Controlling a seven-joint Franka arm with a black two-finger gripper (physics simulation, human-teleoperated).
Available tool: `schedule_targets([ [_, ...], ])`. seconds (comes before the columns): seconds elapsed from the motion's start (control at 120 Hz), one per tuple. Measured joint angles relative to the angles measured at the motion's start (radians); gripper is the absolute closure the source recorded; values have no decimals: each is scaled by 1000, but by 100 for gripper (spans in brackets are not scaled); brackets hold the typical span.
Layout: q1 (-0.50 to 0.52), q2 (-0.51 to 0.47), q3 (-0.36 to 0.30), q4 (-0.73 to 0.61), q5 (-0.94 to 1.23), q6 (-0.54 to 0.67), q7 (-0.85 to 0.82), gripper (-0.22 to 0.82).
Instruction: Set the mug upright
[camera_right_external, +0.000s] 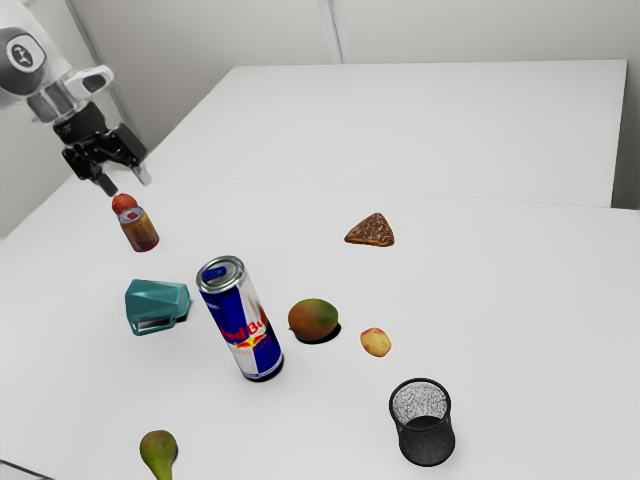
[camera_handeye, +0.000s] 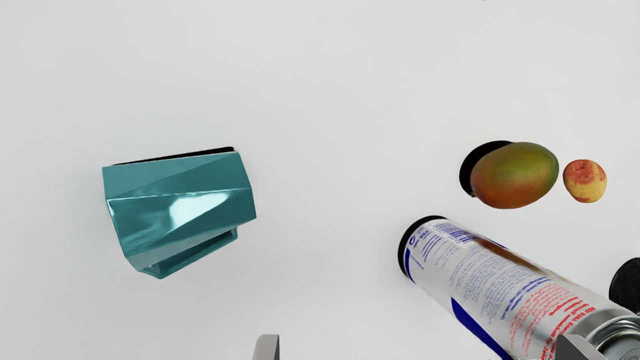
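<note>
The gripper (camera_right_external: 124, 186) hangs above the table at the exterior view's upper left, higher than the mug and apart from it. Its fingers (camera_handeye: 267, 347) stand wide apart in the wrist view, with no object held. The teal faceted mug (camera_right_external: 155, 304) lies on its side on the table, left of the tall can in the exterior view. In the wrist view the mug (camera_handeye: 180, 205) shows its shiny side, with its handle on the side nearer the fingertips; its inside is hidden.
A Red Bull can (camera_right_external: 243, 325) stands beside the mug. Around are a mango (camera_right_external: 314, 319), a small yellow-red fruit (camera_right_external: 376, 342), a black mesh cup (camera_right_external: 424, 430), a pear (camera_right_external: 159, 452), a triangular brown food piece (camera_right_external: 371, 231), an amber can (camera_right_external: 139, 231) and a red fruit (camera_right_external: 123, 203).
</note>
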Motion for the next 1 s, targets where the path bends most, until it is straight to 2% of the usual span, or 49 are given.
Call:
schedule_targets([
  [0.142,123,29,31,-10,-98,-14,102,0],
  [0.3,233,133,55,-10,-196,-25,209,0],
  [0.475,255,227,55,-26,-273,-28,303,0],
  [0.667,288,280,56,-146,-362,6,377,0],
  [0.842,307,333,56,-172,-431,52,426,0],
  [1.0,302,343,53,-245,-525,74,457,0],
])
